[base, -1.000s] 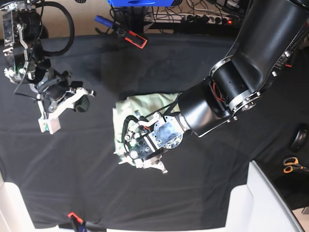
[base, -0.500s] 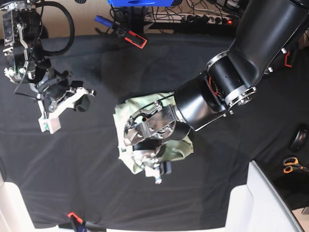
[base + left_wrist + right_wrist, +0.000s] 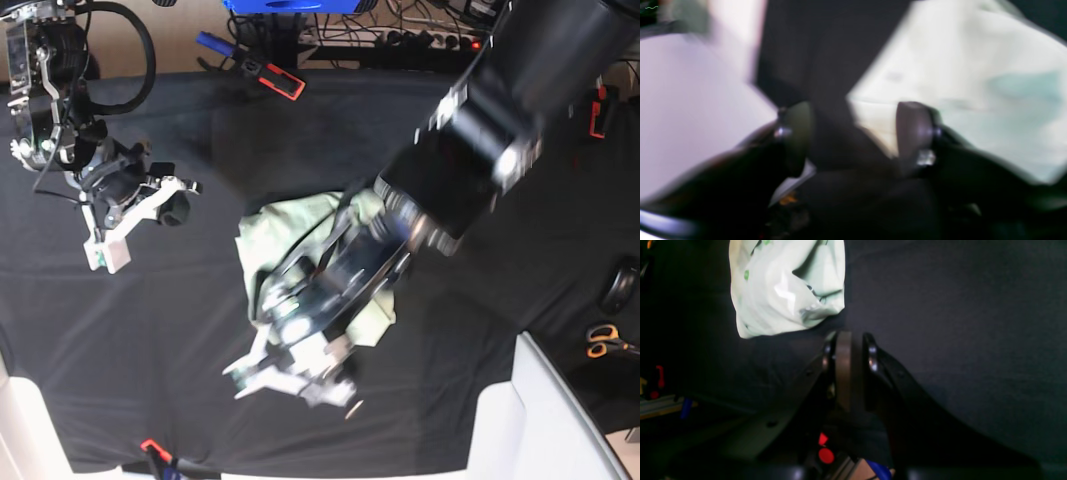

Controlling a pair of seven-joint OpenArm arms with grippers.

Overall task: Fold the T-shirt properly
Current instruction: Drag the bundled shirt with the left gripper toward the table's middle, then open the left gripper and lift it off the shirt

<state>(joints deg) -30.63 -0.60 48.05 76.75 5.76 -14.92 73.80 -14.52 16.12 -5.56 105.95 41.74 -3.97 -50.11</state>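
Note:
The pale mint-green T-shirt [image 3: 272, 232] lies folded into a small, rough square in the middle of the black cloth. It also shows in the left wrist view [image 3: 973, 66] and in the right wrist view [image 3: 786, 290]. My left gripper [image 3: 295, 385] hangs over the shirt's front edge, blurred by motion and covering part of it. In the left wrist view it [image 3: 853, 133] is open with black cloth and the shirt's edge between its fingers. My right gripper [image 3: 108, 248] is far to the left, well apart from the shirt. In its own view it [image 3: 855, 340] is shut and empty.
Orange-handled scissors [image 3: 603, 342] and a black round object [image 3: 622, 285] lie at the right edge. A red-and-black tool [image 3: 283, 80] lies at the back. A white surface [image 3: 560, 420] borders the front right, and a small red object [image 3: 152, 447] sits at the front edge.
My left arm has swung toward the front of the table, its gripper coming off the middle of the shirt to its front edge. More of the shirt shows. The right arm has barely moved.

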